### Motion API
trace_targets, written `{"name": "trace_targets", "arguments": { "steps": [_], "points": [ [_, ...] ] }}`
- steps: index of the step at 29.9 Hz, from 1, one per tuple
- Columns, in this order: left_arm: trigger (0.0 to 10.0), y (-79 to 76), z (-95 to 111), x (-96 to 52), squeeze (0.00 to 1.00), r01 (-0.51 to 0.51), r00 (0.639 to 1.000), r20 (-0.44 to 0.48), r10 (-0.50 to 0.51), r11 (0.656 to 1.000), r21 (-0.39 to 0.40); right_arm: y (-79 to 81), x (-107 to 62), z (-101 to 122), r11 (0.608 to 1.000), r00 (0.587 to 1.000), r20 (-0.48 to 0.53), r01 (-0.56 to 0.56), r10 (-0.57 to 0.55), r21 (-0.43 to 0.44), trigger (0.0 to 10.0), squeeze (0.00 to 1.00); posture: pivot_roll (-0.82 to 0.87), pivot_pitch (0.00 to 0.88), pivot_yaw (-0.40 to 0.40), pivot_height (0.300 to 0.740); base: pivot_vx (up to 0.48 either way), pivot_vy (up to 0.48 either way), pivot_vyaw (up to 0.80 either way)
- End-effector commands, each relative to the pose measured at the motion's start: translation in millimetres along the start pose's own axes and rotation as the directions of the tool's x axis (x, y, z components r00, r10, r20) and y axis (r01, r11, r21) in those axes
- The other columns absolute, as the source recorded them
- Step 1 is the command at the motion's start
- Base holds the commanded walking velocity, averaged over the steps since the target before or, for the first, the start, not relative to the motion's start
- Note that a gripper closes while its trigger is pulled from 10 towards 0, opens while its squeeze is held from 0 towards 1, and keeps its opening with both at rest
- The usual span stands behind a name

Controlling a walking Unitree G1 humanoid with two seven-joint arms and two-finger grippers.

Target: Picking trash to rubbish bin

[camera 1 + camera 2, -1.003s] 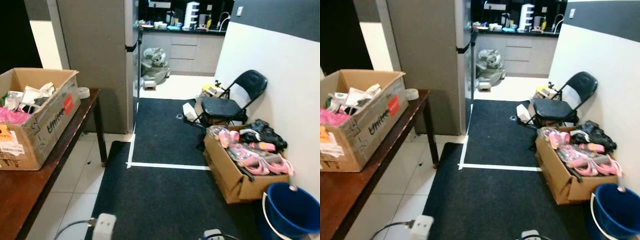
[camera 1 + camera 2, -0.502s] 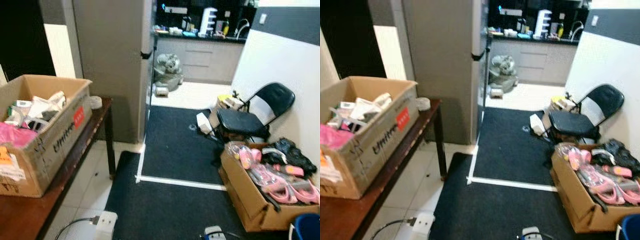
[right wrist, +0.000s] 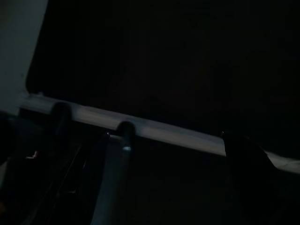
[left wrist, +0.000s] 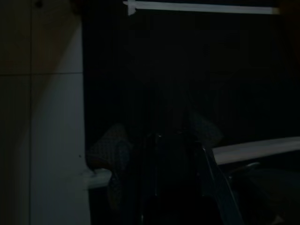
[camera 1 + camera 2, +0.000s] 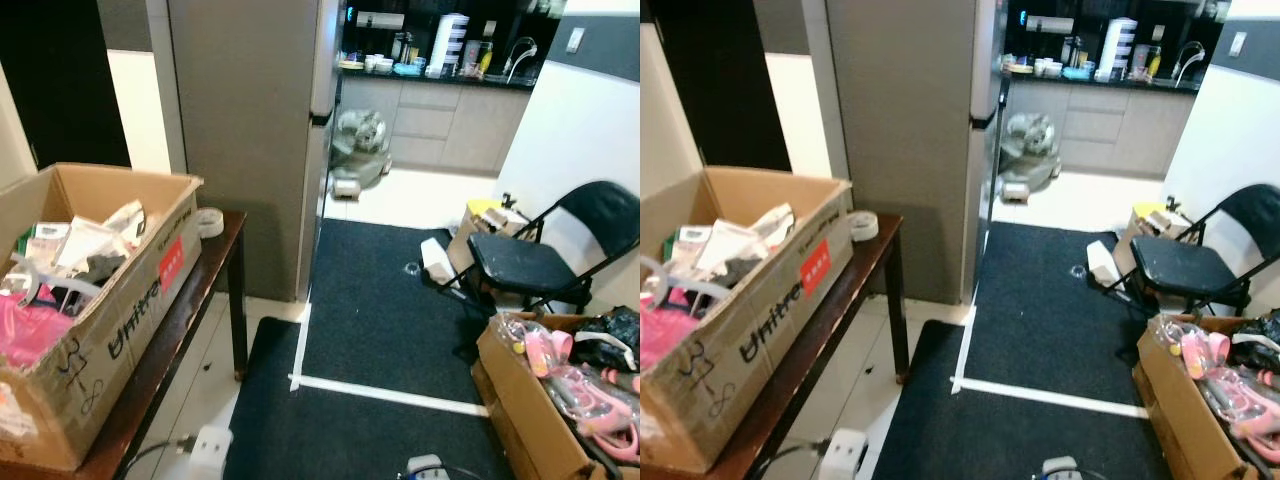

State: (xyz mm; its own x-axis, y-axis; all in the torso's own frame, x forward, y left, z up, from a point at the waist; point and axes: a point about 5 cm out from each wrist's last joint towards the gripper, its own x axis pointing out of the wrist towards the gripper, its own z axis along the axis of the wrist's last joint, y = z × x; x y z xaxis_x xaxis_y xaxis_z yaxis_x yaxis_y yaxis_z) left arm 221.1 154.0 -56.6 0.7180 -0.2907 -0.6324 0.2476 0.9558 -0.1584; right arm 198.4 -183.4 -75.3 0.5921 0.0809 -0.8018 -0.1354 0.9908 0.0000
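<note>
Two cardboard boxes stood out. One large open brown cardboard box sat at the lower left of the frame on a dark wooden bench, stuffed with white papers, packets and something pink. Just beyond it on the bench lay a small roll of white tape. At the lower right, a second brown cardboard box rested on the black floor mat, filled with pink plastic items. Behind it, at the right edge, stood a black folding chair against the white wall. A white tape line crossed the mat. A tall grey refrigerator rose at upper centre, and past it, in the upper middle, a grey stuffed rubbish bag slumped on the pale kitchen floor before the cabinets.

Both arms hung low. The left gripper and the right gripper showed in very dark wrist views above mat and tape; how far their jaws stood apart I could not tell, nor whether they held anything.
</note>
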Motion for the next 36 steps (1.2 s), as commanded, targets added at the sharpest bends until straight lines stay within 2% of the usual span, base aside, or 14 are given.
{"name": "trace_targets", "arguments": {
  "steps": [1,8,14,15,19,27,32,36],
  "points": [
    [10.0,-0.4,-0.9,0.3,0.0,0.002,1.0,-0.013,-0.002,1.0,0.005,3.9,0.2,-3.6,1.0,1.0,-0.013,-0.006,0.007,0.012,10.0,0.0,0.0,0.039,-0.032,0.74,0.36,0.0,0.0],
    [10.0,-0.7,2.4,1.2,0.0,-0.007,1.0,0.009,0.007,1.0,0.001,2.6,0.3,-2.1,1.0,1.0,-0.01,-0.004,0.004,0.013,10.0,0.0,0.0,0.043,-0.036,0.74,0.201,0.0,0.0],
    [10.0,-2.9,-9.3,-0.4,0.0,0.004,0.998,-0.065,-0.002,0.999,0.038,2.1,0.0,-3.4,1.0,1.0,-0.017,-0.007,0.007,0.011,10.0,0.0,0.01,0.042,-0.041,0.74,0.0,0.0,0.0],
    [10.0,-1.4,-17.7,-2.7,0.0,-0.014,0.993,-0.113,0.021,0.998,0.063,2.5,0.1,-3.3,1.0,1.0,-0.019,-0.009,0.009,0.008,10.0,0.0,0.01,0.042,-0.042,0.74,0.0,0.0,0.0],
    [10.0,4.5,-28.3,-6.4,0.0,-0.069,0.98,-0.181,0.084,0.994,0.085,2.2,0.1,-5.1,1.0,0.999,-0.043,-0.006,0.005,-0.017,10.0,0.0,0.01,0.044,-0.041,0.74,0.0,0.0,0.0],
    [10.0,9.4,-33.1,-8.9,0.0,-0.11,0.967,-0.218,0.132,0.988,0.107,-0.8,-1.4,-14.2,0.998,0.994,-0.105,0.005,-0.012,-0.067,10.0,0.0,0.01,0.047,-0.042,0.74,0.0,0.0,0.0],
    [10.0,17.2,-40.0,-13.6,0.0,-0.162,0.946,-0.262,0.188,0.98,0.118,-2.9,-3.1,-22.8,0.995,0.987,-0.155,0.022,-0.036,-0.094,10.0,0.0,0.01,0.052,-0.039,0.74,0.0,0.0,0.0],
    [10.0,17.6,-40.5,-14.0,0.0,-0.175,0.946,-0.26,0.193,0.98,0.094,-2.4,-3.5,-25.2,0.996,0.986,-0.164,0.021,-0.035,-0.09,10.0,0.0,0.02,0.054,-0.04,0.74,0.0,0.0,0.0]
  ]
}}
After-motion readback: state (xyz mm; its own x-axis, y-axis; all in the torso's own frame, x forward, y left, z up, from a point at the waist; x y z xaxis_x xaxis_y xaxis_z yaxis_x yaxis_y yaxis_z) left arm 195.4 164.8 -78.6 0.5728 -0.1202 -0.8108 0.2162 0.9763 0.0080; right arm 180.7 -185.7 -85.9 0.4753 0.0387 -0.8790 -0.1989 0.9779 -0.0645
